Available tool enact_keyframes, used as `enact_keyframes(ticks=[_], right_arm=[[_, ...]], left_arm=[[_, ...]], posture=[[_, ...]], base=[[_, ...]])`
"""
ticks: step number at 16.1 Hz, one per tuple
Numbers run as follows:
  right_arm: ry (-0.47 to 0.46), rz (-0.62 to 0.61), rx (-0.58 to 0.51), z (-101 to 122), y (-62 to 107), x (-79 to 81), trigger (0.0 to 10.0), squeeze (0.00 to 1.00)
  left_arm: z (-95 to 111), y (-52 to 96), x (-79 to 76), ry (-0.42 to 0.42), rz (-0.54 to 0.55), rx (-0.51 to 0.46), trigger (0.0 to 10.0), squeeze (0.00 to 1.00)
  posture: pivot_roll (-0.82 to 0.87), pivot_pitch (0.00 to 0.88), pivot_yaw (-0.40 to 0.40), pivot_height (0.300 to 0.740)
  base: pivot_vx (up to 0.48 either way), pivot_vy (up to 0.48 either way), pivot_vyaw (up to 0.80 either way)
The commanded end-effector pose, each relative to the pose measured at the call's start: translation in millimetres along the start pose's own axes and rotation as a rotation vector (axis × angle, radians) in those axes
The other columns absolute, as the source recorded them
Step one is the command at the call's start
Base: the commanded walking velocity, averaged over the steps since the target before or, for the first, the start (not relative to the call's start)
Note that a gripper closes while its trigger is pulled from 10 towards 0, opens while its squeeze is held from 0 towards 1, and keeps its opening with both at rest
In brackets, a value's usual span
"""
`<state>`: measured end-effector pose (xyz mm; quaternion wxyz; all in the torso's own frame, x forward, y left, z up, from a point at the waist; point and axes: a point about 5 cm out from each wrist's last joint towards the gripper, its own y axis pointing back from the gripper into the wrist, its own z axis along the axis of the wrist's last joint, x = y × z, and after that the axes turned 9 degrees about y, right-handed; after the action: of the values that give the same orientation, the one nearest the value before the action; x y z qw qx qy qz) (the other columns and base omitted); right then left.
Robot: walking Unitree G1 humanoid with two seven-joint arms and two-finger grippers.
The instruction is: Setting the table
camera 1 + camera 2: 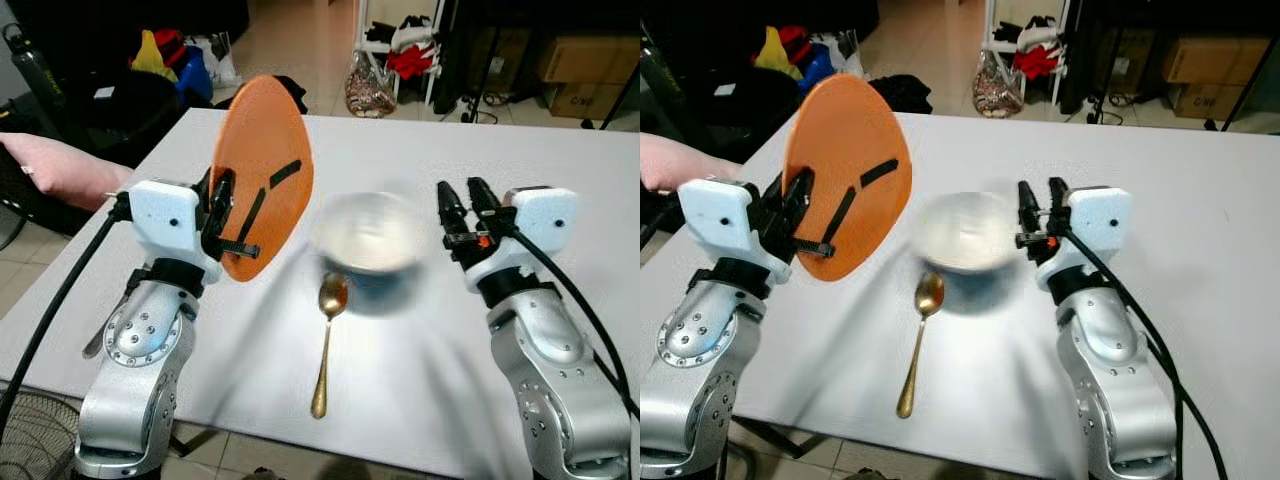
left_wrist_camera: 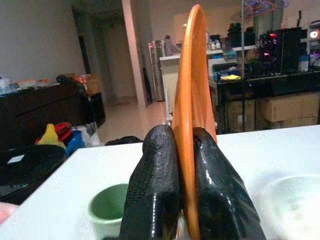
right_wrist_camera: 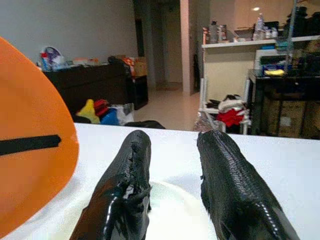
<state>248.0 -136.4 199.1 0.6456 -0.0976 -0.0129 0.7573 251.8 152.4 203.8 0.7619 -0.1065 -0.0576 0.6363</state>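
The left pincer (image 1: 240,215) pinches the orange plate (image 1: 262,170) by its rim, upright above the counter (image 1: 400,150); it could slip or strike the bowl (image 1: 368,235) beside it; the right pincer (image 1: 462,215) hovers spread.

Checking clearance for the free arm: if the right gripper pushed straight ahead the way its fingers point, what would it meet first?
Probably nothing on the table: the open right gripper points almost level, higher than the white bowl, though depth is unclear.
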Motion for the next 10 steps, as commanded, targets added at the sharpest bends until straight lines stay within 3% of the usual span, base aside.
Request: enact_keyframes(ticks=[1,3,8,10], right_arm=[[-0.016,0.022,-0.02,5.9,-0.1,5.3,10.0,0.0],[-0.018,0.024,-0.02,6.2,0.1,5.8,10.0,0.0],[-0.016,0.037,-0.041,8.5,-0.5,6.6,10.0,0.0],[-0.013,0.037,-0.056,11.0,0.0,6.8,10.0,0.0]], left_arm=[[8.9,1.1,6.9,-0.015,0.02,-0.038,10.0,0.0],[9.2,1.7,7.3,-0.014,0.019,-0.038,10.0,0.0],[12.3,1.8,7.9,-0.006,0.025,-0.052,10.0,0.0],[19.0,3.5,5.0,0.006,0.014,-0.091,10.0,0.0]], posture=[[-0.12,0.0,0.075,0.74],[-0.12,0.0,0.075,0.74],[-0.11,0.0,0.069,0.74],[-0.12,0.0,0.068,0.74]], base=[[0.0,0.48,-0.57],[0.0,0.48,-0.67],[0.0,0.48,0.0],[0.0,0.0,0.0]])
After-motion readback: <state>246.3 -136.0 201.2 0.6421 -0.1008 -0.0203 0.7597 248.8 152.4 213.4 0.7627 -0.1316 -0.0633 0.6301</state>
